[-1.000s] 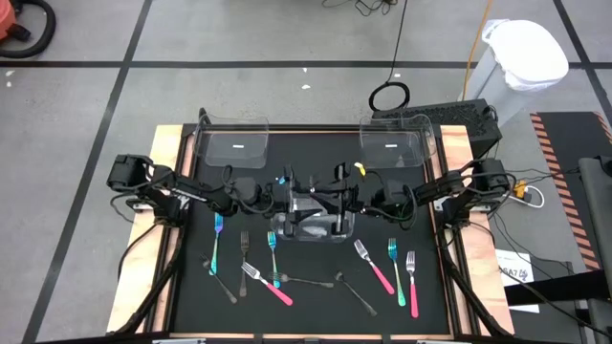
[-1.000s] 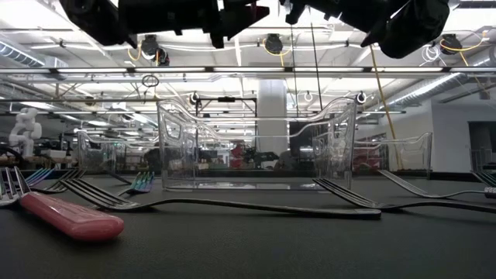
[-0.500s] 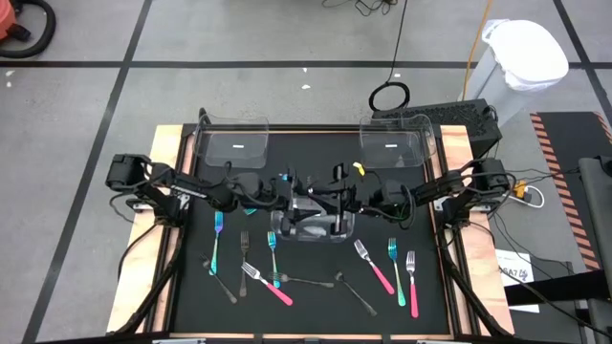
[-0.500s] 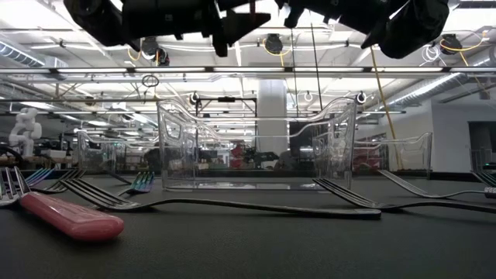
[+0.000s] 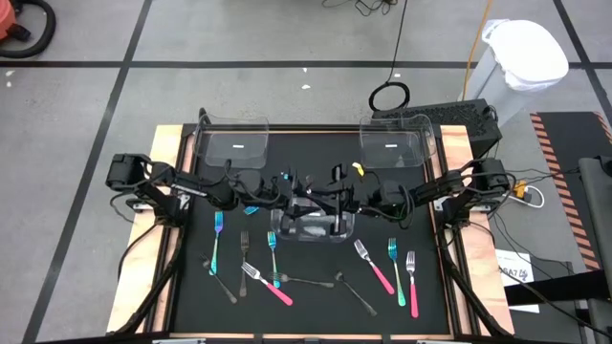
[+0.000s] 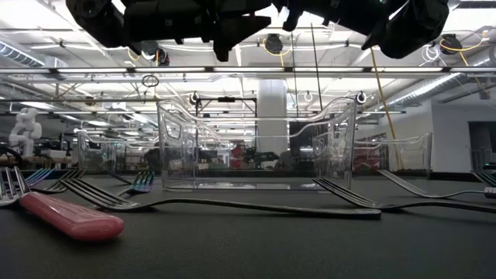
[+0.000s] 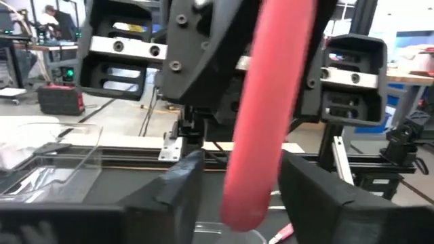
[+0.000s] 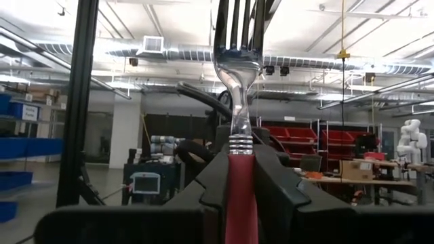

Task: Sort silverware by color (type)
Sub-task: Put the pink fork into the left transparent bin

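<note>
Here right hand (image 8: 241, 183) grips pink fork (image 8: 239, 88); its handle between left hand (image 7: 234, 183) fingers, ungripped.

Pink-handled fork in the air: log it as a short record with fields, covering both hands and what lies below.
item: pink-handled fork
right hand: shut on the fork's pink handle, above mid-table
left hand: at the free end of that handle, facing the right hand
below: clear bin
on the mat: loose silverware, pink, teal and grey pieces mixed
</note>
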{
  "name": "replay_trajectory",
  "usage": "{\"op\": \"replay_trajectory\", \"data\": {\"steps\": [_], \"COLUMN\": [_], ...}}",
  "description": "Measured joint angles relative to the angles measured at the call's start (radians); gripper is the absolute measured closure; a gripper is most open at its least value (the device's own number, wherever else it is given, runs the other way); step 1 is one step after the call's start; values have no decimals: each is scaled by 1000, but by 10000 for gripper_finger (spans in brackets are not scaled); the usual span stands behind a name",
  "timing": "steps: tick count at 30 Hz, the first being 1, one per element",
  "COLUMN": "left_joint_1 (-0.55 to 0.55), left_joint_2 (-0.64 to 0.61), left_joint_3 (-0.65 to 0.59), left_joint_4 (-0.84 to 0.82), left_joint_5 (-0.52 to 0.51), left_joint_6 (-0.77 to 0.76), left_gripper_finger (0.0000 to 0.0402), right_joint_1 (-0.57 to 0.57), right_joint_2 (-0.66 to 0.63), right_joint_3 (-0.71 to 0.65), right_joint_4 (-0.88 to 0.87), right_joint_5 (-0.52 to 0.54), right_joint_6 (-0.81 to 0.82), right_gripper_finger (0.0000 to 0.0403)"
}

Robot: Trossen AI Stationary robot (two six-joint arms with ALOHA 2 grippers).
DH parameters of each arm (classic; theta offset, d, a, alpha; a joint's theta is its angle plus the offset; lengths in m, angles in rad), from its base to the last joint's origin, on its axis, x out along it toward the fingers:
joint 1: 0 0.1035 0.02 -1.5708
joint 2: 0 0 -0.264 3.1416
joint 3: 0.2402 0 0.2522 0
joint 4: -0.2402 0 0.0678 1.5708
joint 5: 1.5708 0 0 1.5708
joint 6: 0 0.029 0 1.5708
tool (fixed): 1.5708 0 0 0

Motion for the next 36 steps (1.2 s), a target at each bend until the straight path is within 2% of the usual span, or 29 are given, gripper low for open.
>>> {"op": "replay_trajectory", "data": {"steps": [3,7,16,22,25,31,36], "left_joint_1": [10,26,35,38,38,18,-16], "left_joint_2": [0,0,0,-30,-72,-168,-223], "left_joint_3": [0,0,0,0,0,0,0], "left_joint_4": [-26,-34,-34,-77,-151,-337,-424], "left_joint_5": [6,77,105,101,87,-33,-97], "left_joint_6": [7,11,1,-23,-27,-27,-26], "left_gripper_finger": [282,330,330,330,330,330,330], "right_joint_1": [-1,-1,-2,-1,-1,0,1], "right_joint_2": [0,0,0,0,-19,-99,-189], "right_joint_3": [0,0,0,0,0,0,0], "right_joint_4": [-2,0,-2,-24,-62,-242,-456], "right_joint_5": [2,4,5,81,82,85,85], "right_joint_6": [0,3,-1,-12,-7,-1,15], "right_gripper_finger": [355,355,343,294,264,214,194]}}
